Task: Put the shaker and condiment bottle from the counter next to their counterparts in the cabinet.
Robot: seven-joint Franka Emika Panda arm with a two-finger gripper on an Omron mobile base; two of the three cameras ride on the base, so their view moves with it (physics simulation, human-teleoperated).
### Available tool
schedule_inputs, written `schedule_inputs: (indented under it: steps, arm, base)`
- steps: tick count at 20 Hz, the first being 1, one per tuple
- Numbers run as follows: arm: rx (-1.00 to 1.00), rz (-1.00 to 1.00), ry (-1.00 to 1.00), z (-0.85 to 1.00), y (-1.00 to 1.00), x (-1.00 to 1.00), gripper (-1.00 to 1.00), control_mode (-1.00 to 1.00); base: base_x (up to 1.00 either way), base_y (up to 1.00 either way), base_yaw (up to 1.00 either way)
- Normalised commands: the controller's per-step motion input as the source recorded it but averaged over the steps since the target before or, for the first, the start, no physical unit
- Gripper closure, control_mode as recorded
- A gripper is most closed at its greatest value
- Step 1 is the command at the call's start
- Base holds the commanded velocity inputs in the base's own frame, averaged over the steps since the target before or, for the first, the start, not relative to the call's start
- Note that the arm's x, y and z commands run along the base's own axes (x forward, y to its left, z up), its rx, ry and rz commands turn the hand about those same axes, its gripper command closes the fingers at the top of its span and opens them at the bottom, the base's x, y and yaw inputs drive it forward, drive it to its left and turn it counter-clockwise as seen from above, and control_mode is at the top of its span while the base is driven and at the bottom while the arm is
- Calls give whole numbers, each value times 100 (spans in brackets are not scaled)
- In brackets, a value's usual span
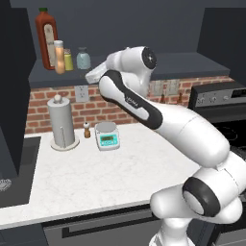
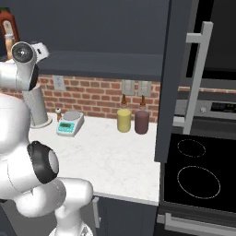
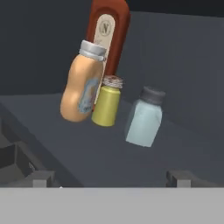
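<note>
On the cabinet (image 1: 192,65) shelf, everything can be read from the tall red bottle (image 3: 108,39): the condiment bottle (image 3: 82,87) stands just in front of it, apparently touching the small yellow shaker (image 3: 106,101) that sits at the red bottle's foot, and the teal shaker (image 3: 144,117) stands a little apart from that cluster, on the far side of the yellow one from the peach bottle. In the left base view the same row shows at the shelf's left end, red bottle (image 1: 47,38) first, then the condiment bottle (image 1: 59,57), with the teal shaker (image 1: 83,59) outermost. The gripper (image 3: 109,178) hangs short of the group with its jaws spread wide and nothing between them; its two grey fingertips (image 3: 39,177) frame the shaker without touching it. Both task items appear to be set down beside their counterparts, so the step in hand looks like the release and retreat. To do it well, the hand should draw straight back along its own axis, away from the red bottle, keeping the jaws wide and level so neither finger brushes the teal shaker or the shelf edge. Only once clear of the shelf should the arm swing or drop toward the counter (image 1: 110,173), where the paper towel holder (image 1: 61,122) and the scale (image 1: 107,136) stand below.
</note>
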Motion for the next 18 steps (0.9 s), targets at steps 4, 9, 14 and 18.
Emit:
schedule_inputs:
  steps: [4,9,14,18]
  arm:
    - [5,0,-19,-21,-41,-100,-100,-100]
    - [5,0,-13,-50,-41,-100,-100,-100]
    - [4,0,-6,-74,-38,-100,-100,-100]
    - [3,0,0,-92,-31,-100,-100,-100]
  base:
    - [0,0,0]
    - [0,0,0]
    - [0,0,0]
    - [0,0,0]
